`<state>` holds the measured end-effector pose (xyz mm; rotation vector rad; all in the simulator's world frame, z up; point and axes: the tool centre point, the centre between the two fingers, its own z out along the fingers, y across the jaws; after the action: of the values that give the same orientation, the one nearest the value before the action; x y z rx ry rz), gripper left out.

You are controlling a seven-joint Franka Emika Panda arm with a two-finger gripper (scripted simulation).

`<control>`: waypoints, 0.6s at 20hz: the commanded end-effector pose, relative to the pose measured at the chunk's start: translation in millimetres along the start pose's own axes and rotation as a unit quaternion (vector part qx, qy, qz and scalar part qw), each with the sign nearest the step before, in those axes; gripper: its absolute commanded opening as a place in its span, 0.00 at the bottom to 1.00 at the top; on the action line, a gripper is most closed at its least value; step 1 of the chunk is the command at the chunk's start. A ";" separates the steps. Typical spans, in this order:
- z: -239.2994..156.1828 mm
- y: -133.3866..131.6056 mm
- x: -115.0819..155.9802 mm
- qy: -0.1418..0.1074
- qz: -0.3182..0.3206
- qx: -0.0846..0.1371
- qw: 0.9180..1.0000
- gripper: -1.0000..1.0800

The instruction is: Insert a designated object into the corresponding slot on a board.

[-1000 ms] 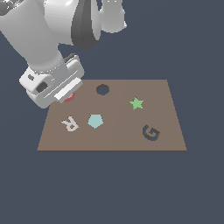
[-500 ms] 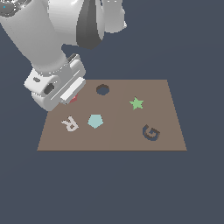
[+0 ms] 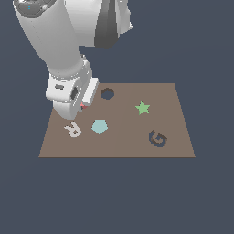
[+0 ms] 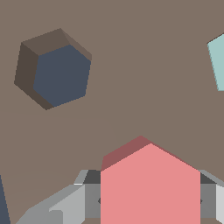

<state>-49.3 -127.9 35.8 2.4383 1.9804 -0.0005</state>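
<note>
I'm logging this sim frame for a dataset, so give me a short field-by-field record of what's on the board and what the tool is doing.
board: brown rectangle, lying flat
red block: salmon-red, many-sided, between the tool's fingers
tool: low over the board, beside the slot, shut on the red block
slot: dark hexagonal hole, empty, apart from the red block
other shapes: teal pentagon, green star, pale letter R, dark G cutout
task state: red block not yet in the slot

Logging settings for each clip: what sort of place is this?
A bare simulated shape-sorting setup, it seems: a brown board floating on featureless dark blue, a hexagonal slot, and the gripper holding a red block.
</note>
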 end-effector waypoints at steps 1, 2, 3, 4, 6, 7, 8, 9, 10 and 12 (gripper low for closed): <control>-0.9 -3.2 13.2 0.000 -0.057 0.000 0.998 0.00; -1.2 -5.2 18.7 0.000 -0.081 0.000 0.997 0.00; -1.4 -7.6 24.3 0.000 -0.107 0.000 0.994 0.00; -1.7 -10.4 29.9 0.000 -0.133 0.000 0.991 0.00; -2.3 -16.4 39.9 0.000 -0.181 0.000 0.984 0.00; -2.5 -19.6 44.3 0.000 -0.203 0.000 0.979 0.00; -2.8 -22.8 48.4 0.000 -0.224 0.000 0.975 0.00; -3.0 -26.0 52.2 0.000 -0.244 0.000 0.970 0.00; -3.2 -29.2 55.5 0.000 -0.262 0.000 0.965 0.00; -3.5 -35.4 61.4 0.000 -0.296 0.000 0.955 0.00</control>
<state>-67.7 -66.0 38.8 1.8172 2.5621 -0.0002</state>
